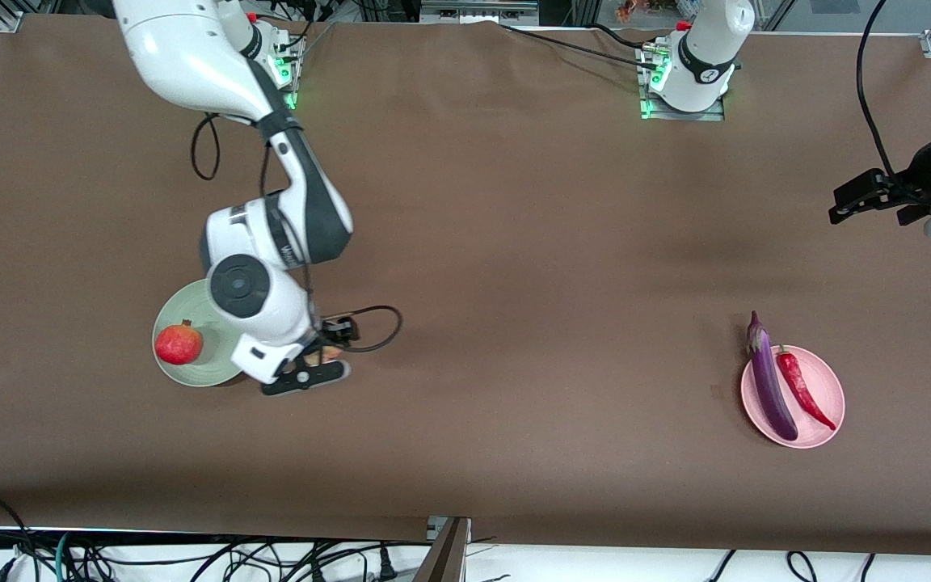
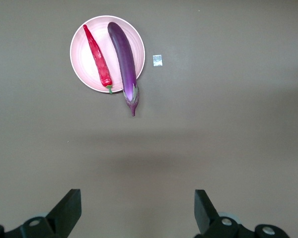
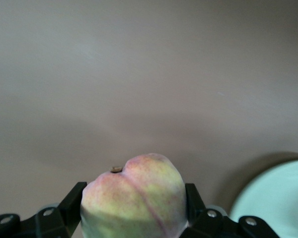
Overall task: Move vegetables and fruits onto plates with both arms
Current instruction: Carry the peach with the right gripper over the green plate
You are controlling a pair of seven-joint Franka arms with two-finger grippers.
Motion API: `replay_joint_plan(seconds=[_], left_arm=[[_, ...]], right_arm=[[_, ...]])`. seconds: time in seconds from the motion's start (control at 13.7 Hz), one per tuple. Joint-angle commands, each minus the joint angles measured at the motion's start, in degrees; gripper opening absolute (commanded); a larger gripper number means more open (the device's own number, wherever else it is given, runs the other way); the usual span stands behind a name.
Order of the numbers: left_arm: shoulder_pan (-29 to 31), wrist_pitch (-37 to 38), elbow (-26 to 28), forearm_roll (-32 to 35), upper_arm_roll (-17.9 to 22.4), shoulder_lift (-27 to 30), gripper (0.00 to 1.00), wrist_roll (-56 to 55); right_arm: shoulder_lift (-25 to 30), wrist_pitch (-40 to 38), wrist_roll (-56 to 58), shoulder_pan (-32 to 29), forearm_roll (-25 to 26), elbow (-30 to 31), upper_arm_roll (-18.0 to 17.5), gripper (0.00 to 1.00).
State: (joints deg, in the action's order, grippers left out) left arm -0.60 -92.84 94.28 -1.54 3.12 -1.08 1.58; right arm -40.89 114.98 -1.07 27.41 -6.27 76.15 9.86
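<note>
Eggplant [image 1: 771,384] and chili [image 1: 805,388] lay on the pink plate [image 1: 825,432], the red fruit [image 1: 179,343] on the green plate [image 1: 170,311]. The right gripper [image 3: 134,210] clasped the peach [image 3: 135,198] beside the green plate, the last item unplaced. The left gripper [image 2: 136,210] waited, fingers spread, over bare table.

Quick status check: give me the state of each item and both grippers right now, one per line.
eggplant: lying on the pink plate, stem end overhanging the rim.
chili pepper: lying on the pink plate beside the eggplant.
pink plate: holds both vegetables.
red fruit: resting on the green plate.
green plate: holds only the red fruit.
peach: gripped, beside the green plate.
right gripper: shut on the peach.
left gripper: open, empty, waiting.
</note>
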Motion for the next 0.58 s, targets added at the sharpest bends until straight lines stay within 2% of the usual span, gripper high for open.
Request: replay_joint_plan(seconds=[0.0,0.22,0.51], left_arm=[[-0.2,1.0,-1.5,0.7,0.0,-0.6,1.0,0.4],[-0.2,1.1,-1.5,0.7,0.0,-0.6,1.0,0.4],[-0.3,1.1,-1.4,0.7,0.0,-0.6,1.0,0.5]], right_arm=[[5.6,0.8,6.5,-2.0,-0.9,10.2,1.5,0.27],[5.6,2.3,11.9,-2.4,-0.9,14.2,5.6,0.26],[5.4,13.4,18.2,-3.7,-0.9,22.3,8.1,0.28]])
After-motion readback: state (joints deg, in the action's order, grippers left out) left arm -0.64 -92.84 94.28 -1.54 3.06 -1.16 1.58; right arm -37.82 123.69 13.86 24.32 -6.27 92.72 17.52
